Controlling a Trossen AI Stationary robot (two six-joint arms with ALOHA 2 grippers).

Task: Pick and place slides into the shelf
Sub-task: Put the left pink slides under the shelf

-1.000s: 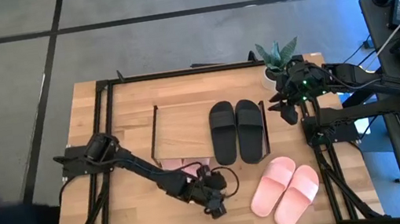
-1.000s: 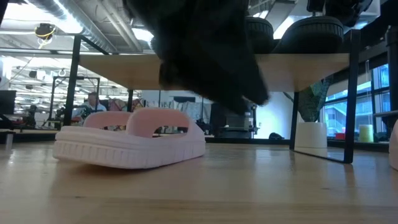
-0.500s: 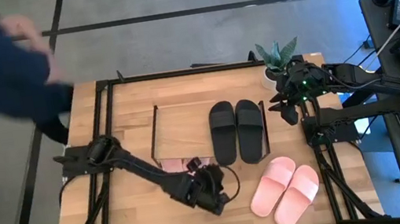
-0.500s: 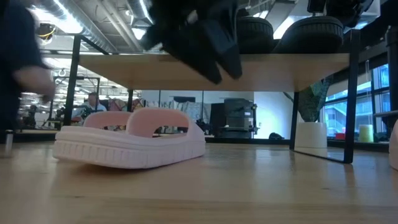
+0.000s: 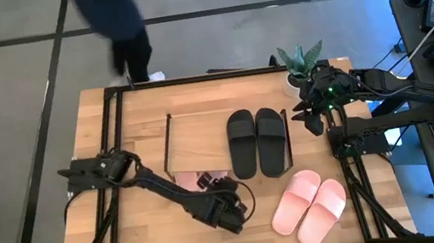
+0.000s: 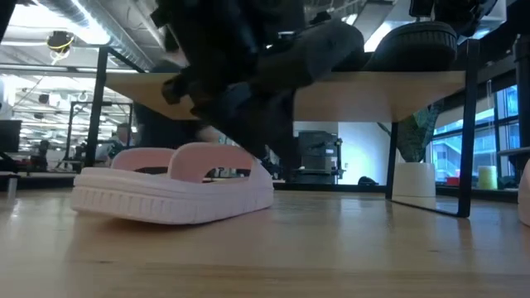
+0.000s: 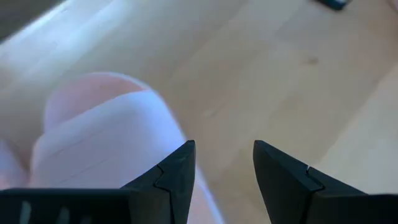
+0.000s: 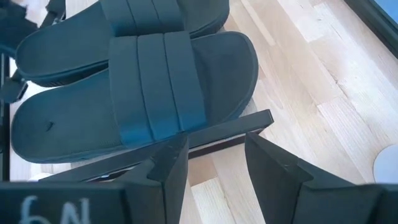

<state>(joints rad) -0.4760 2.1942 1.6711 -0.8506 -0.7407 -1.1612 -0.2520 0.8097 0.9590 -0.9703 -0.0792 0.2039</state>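
1. We have the left tool (image 5: 233, 214) low over the front of the tabletop (image 5: 139, 116), just ahead of the shelf (image 5: 198, 137). In the left wrist view its fingers (image 7: 168, 177) stand apart with bare wood in the gap and nothing between them.

2. A pink slide (image 7: 106, 155) lies beside one left finger in the wrist view, and in the low view a pink slide (image 6: 174, 186) rests flat under the shelf board. From above we see only a pink edge (image 5: 200, 178) at the shelf's front, so we cannot tell whether the whole pair is tucked in properly.

3. Risk: if the left tool descends or swings toward the shelf from here, a finger could catch the strap or sole and drag that slide back out or skew it.

4. Risk: the shelf stands on thin wire legs. We judge that a push from the arm against the board's front edge could shift the whole rack and disturb the black slides (image 5: 257, 141) sitting on top.

5. The right tool (image 5: 312, 120) waits at the shelf's right end, open and holding nothing; the black pair and the shelf's edge fill the right wrist view. A careless start here could clip the shelf's end.

6. Another pink pair (image 5: 309, 205) lies loose on the tabletop to the front right, not yet shelved. Both arms can reach toward it, so a collision between them is our main worry.

7. A person (image 5: 119, 15) stands at the far edge of the tabletop, well apart from both arms.
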